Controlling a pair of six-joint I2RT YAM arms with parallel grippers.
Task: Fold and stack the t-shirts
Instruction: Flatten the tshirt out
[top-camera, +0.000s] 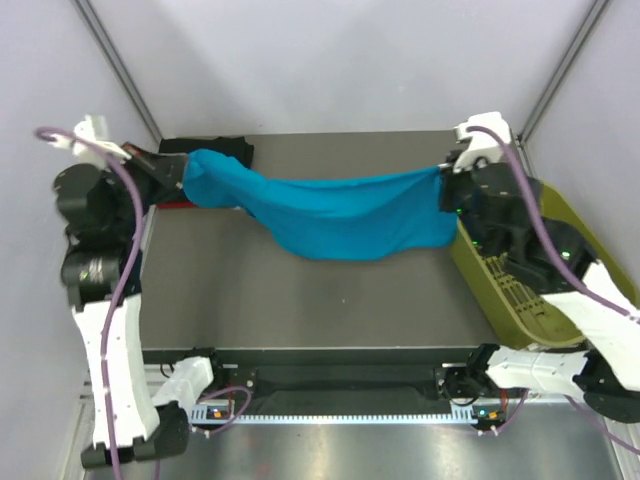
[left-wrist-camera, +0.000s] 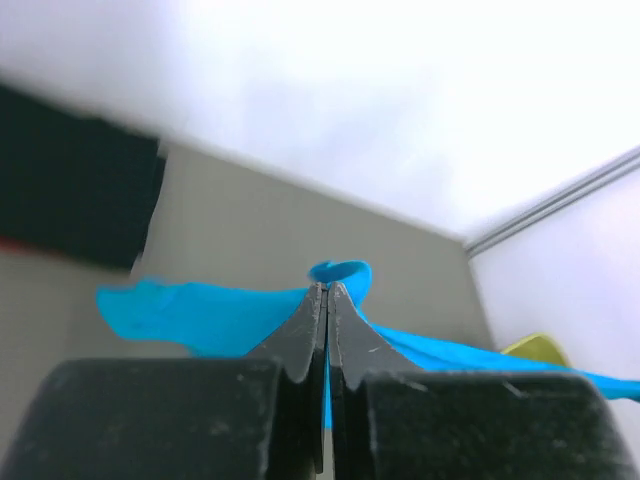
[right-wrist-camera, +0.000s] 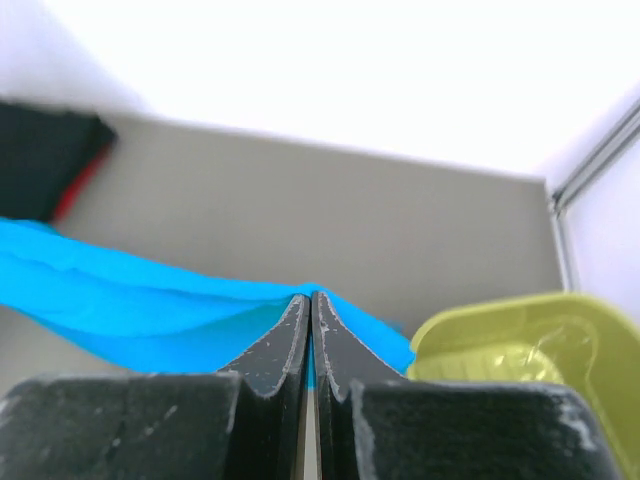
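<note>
We have the teal shirt (top-camera: 340, 215) strung between both arms above the bench (top-camera: 300, 300). Our left hand (top-camera: 183, 178) is clenched on one end of it at the far left. Our right hand (top-camera: 446, 186) is clenched on the other end at the far right, just beside the bin (top-camera: 505, 290). The cloth sags in the middle, and its lowest fold either hangs clear of the bench or brushes it; we cannot tell which. It is bunched rather than spread flat, so we judge that no fold has been made in it. The black shirt (top-camera: 212, 148) lies in the far left corner with a red one (top-camera: 172, 204) showing under it, and we cannot tell whether those two are folded. As we read it, the task is well along, but the teal shirt has yet to be laid out, folded and stacked.
</note>
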